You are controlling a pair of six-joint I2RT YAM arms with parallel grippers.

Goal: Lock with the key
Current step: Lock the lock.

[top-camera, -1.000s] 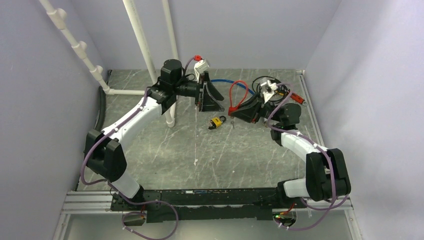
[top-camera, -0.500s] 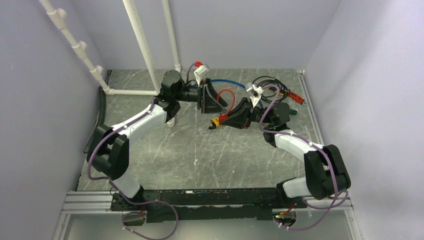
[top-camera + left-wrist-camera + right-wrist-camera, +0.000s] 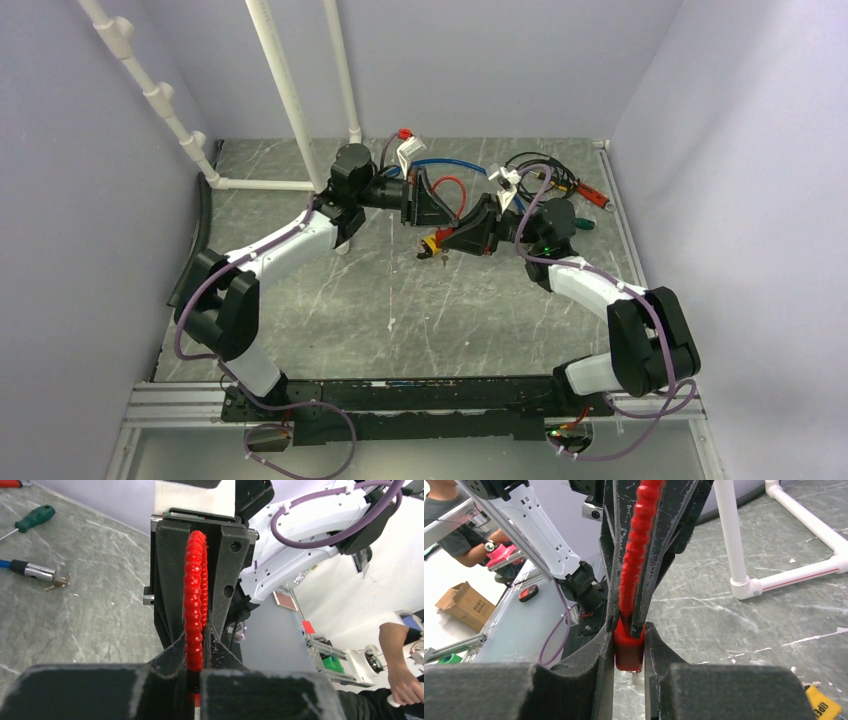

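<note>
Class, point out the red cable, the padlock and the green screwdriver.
Red cable [image 3: 195, 595]: left wrist view, ribbed middle stretch.
Padlock [image 3: 431, 243]: top view, yellow body.
Green screwdriver [image 3: 36, 517]: left wrist view, handle.

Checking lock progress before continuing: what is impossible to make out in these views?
- Padlock, top view: too small to tell if its shackle is shut.
- Same padlock, right wrist view: only a yellow corner, cut off by the edge.
- Red cable, left wrist view: near end hidden inside the left pincer.
</note>
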